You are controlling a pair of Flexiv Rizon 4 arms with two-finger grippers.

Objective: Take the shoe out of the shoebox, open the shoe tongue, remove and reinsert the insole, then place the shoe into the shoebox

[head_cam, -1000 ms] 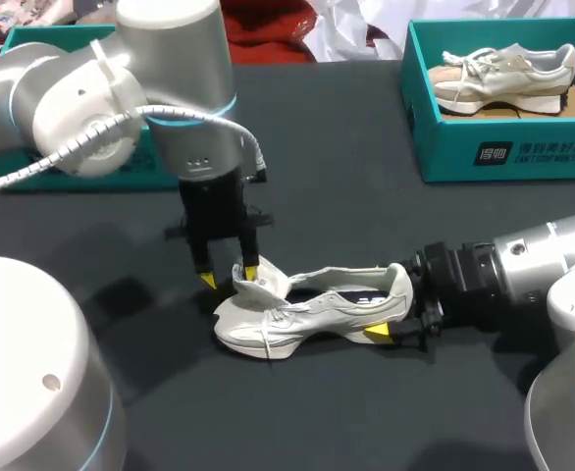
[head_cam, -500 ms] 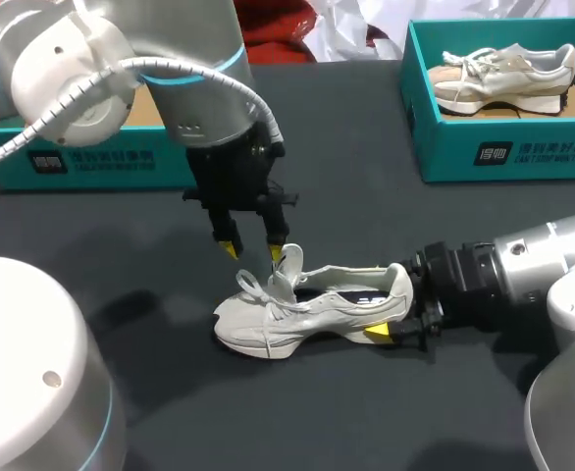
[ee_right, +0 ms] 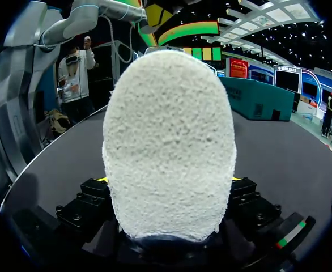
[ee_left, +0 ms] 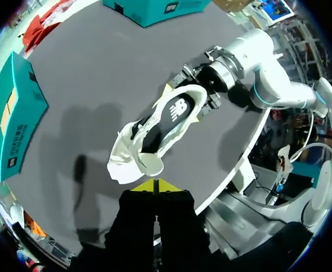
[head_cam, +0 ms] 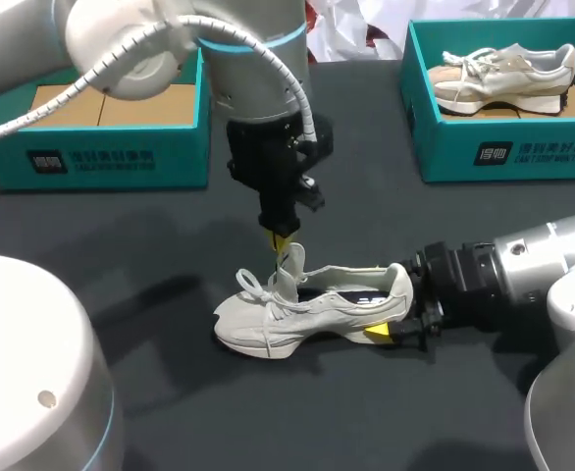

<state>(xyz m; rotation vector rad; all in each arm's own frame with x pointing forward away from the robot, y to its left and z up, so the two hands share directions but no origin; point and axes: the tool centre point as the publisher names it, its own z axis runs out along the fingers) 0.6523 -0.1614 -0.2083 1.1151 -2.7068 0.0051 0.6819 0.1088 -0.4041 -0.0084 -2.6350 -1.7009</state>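
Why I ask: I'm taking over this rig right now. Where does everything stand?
Left gripper: shut, just above the raised tongue; whether it pinches it is unclear.
Right gripper: shut on the shoe at its heel.
Things: the shoe lies on the table; the empty shoebox is at the far left.
Done: shoe out, tongue lifted.
Left: pull the insole out, reinsert it, box the shoe.

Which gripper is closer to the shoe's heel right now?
Right. The right gripper clamps the shoe at its heel; the left gripper is just above the tongue, further forward.
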